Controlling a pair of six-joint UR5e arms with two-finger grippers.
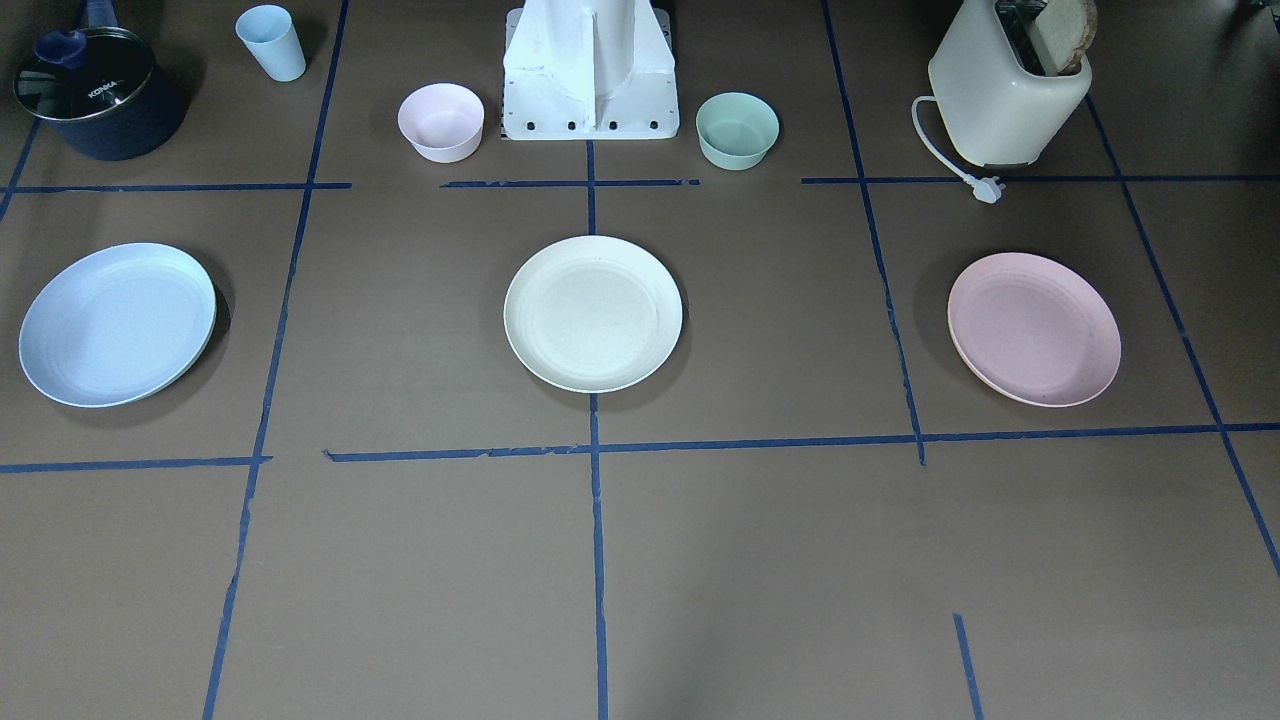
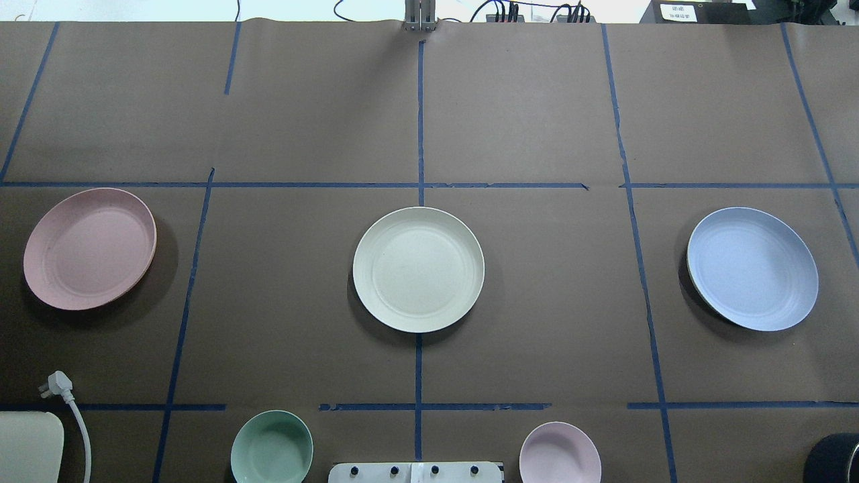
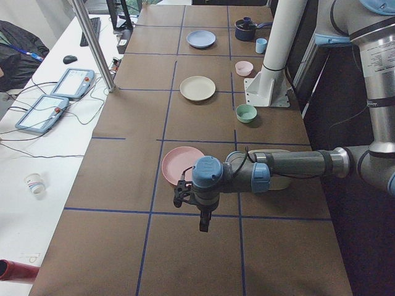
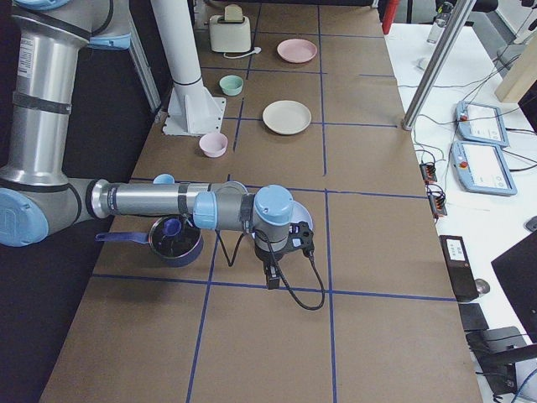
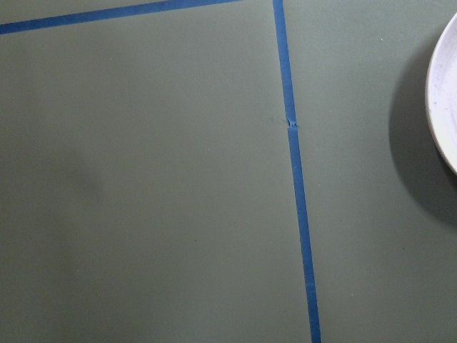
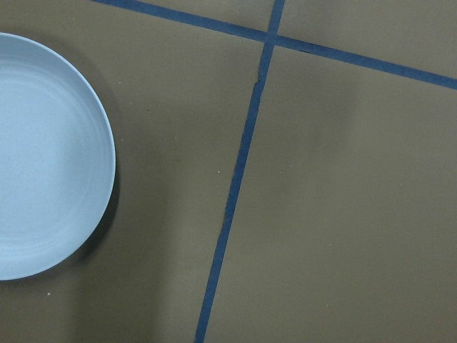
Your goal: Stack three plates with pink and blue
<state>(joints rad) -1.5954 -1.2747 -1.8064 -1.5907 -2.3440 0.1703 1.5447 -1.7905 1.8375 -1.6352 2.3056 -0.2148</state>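
While both arms are holding level over the table's two ends, you are looking at three plates lying well apart, none of them stacked.

1. The left gripper (image 3: 203,223) is hanging with its fingers pointing down above the brown paper. Only the side camera is showing it, so you cannot tell how far its jaws are standing apart.
2. The pink plate (image 2: 90,248) is lying near this gripper, on its inboard side toward the table's centre. The plate's rim is showing at the right edge of the left wrist view.
3. The cream plate (image 2: 418,268) is sitting well beyond the pink plate from this gripper, across the centre tape line (image 2: 420,121).
4. The right gripper (image 4: 272,277) is hanging likewise, fingers down, over the opposite end. Its jaw gap is equally unreadable.
5. The blue plate (image 2: 752,268) is lying near this gripper, also on its inboard side, and is filling the left edge of the right wrist view.
6. Both grippers are standing apart from the plates.

A toaster (image 1: 1005,95) holding a bread slice is standing on the robot's side of the left gripper. A lidded dark saucepan (image 1: 95,95) is sitting beneath the right forearm, with a blue cup (image 1: 271,42) beside it. A green bowl (image 2: 272,448) and a pink bowl (image 2: 560,453) are flanking the robot's base (image 1: 590,75).
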